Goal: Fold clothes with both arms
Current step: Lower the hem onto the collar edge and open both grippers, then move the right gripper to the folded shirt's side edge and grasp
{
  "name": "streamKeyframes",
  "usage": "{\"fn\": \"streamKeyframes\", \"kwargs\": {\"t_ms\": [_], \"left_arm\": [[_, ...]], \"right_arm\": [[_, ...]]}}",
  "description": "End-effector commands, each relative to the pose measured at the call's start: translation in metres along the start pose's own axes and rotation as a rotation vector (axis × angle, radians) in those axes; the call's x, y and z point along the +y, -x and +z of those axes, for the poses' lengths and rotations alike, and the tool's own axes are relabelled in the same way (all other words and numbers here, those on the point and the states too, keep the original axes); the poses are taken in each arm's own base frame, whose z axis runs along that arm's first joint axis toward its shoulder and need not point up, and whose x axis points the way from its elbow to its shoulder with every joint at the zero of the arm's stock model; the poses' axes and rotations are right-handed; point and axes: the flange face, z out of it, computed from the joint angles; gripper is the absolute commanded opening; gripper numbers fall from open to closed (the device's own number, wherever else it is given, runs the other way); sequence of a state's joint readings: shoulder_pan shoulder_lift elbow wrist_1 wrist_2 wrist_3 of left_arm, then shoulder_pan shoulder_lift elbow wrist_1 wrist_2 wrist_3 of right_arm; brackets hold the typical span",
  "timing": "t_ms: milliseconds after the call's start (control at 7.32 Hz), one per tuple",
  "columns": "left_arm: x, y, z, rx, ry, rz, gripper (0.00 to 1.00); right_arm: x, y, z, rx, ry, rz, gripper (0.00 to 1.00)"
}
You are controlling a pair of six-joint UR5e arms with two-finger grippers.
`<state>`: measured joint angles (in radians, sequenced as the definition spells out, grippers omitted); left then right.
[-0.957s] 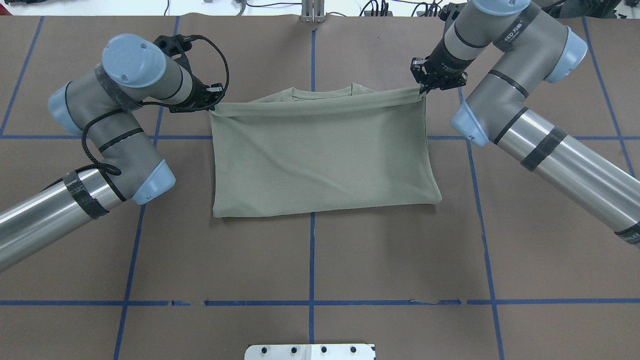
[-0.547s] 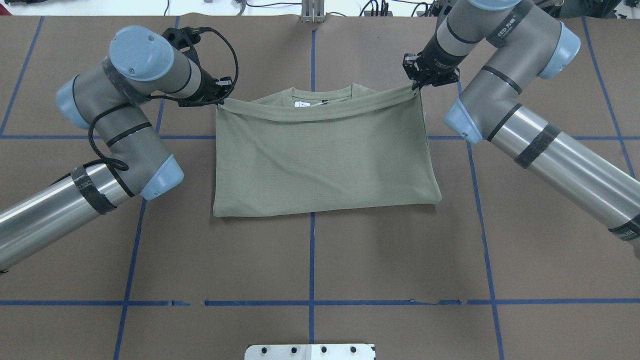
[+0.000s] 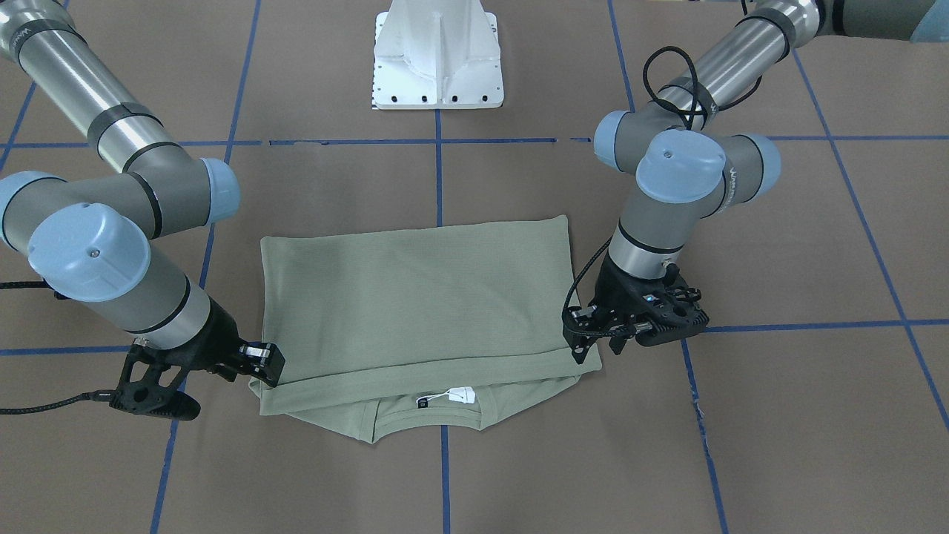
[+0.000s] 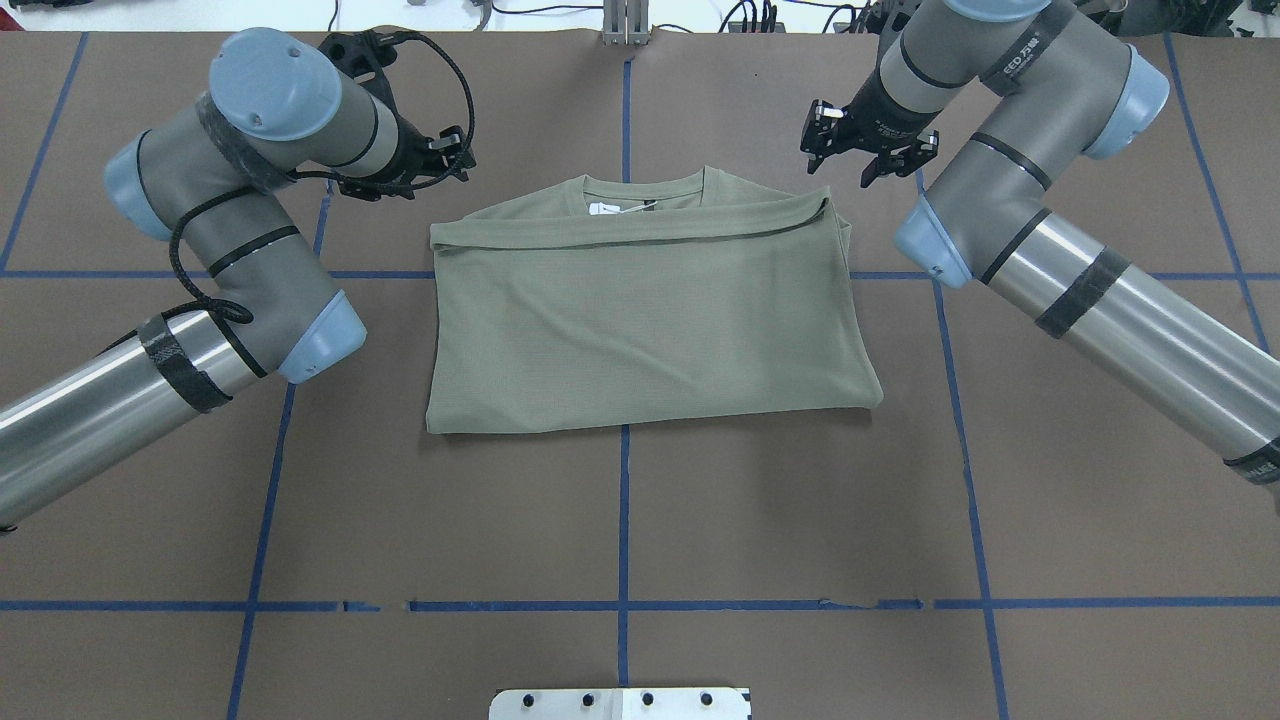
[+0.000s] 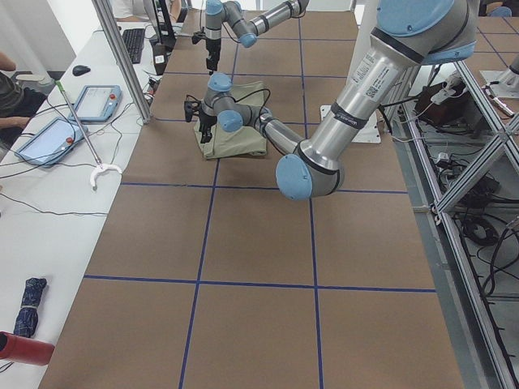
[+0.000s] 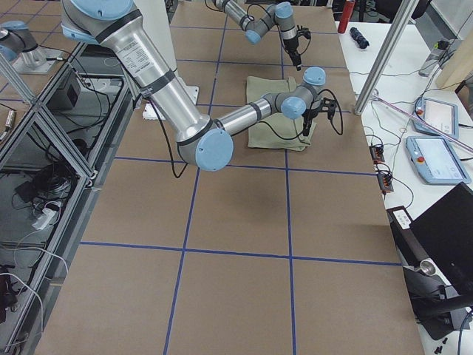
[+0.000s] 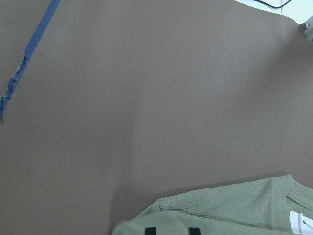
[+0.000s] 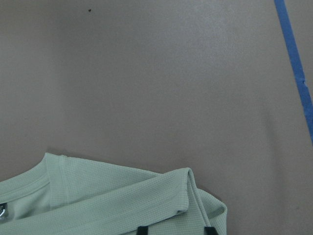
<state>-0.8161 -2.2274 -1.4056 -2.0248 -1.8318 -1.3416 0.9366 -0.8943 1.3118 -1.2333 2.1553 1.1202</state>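
Shirt (image 4: 640,320) is laid flat on the table (image 4: 620,520) at frame centre, folded in half. Left end effector (image 4: 456,156), upper left, and right end effector (image 4: 862,160), upper right, are spread, nothing pinched. A fresh grasp is judged needed for the next fold.

a brown paper-like cover (image 4: 620,520) spans the table, ruled into large squares by blue tape lines (image 4: 700,605). in the exterior left view a white bench (image 5: 49,203) runs from 7 to 11 o'clock. it carries a control tablet (image 5: 96,102), a keyboard (image 5: 134,44), a mouse (image 5: 79,70) and loose cables. a red bottle (image 5: 24,348) and a dark folded umbrella (image 5: 31,296) lie at 8 o'clock. an aluminium post (image 5: 122,57) rises at 11 o'clock, with open metal framing (image 5: 474,173) at 3 o'clock. the light is even and the shadows are soft.
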Motion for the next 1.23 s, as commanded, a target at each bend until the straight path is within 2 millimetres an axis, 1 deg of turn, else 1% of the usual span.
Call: {"fn": "streamKeyframes", "kwargs": {"t_ms": [0, 137, 273, 410, 547, 683, 820, 957, 1094], "left_arm": [[-0.005, 0.0, -0.003, -0.002, -0.005, -0.006, 0.99], [-0.005, -0.003, -0.006, 0.003, -0.004, -0.007, 0.99], [-0.005, -0.003, -0.006, 0.003, -0.004, -0.007, 0.99], [-0.004, -0.003, -0.005, 0.002, -0.004, -0.007, 0.98], [-0.005, -0.002, -0.005, 0.001, -0.005, -0.008, 0.98], [-0.004, -0.002, -0.006, 0.002, -0.004, -0.007, 0.99], [-0.004, -0.002, -0.006, 0.004, -0.005, -0.006, 0.98], [-0.004, 0.0, -0.004, 0.001, -0.004, -0.007, 0.98], [-0.004, 0.0, -0.004, 0.001, -0.004, -0.005, 0.98]], "right_arm": [[0.058, -0.03, -0.011, -0.043, 0.046, -0.041, 1.0], [0.098, -0.052, -0.01, -0.043, 0.078, -0.048, 1.0], [0.134, -0.07, 0.002, -0.023, 0.109, -0.028, 1.0], [0.156, -0.074, 0.019, -0.001, 0.134, -0.037, 1.0], [0.174, -0.074, 0.038, 0.037, 0.113, -0.063, 1.0], [0.187, -0.07, 0.049, 0.053, 0.115, -0.079, 0.99], [0.189, -0.069, 0.048, 0.047, 0.122, -0.08, 0.99], [0.196, -0.067, 0.053, 0.049, 0.135, -0.084, 0.93], [0.2, -0.064, 0.055, 0.048, 0.14, -0.089, 0.9]]}}
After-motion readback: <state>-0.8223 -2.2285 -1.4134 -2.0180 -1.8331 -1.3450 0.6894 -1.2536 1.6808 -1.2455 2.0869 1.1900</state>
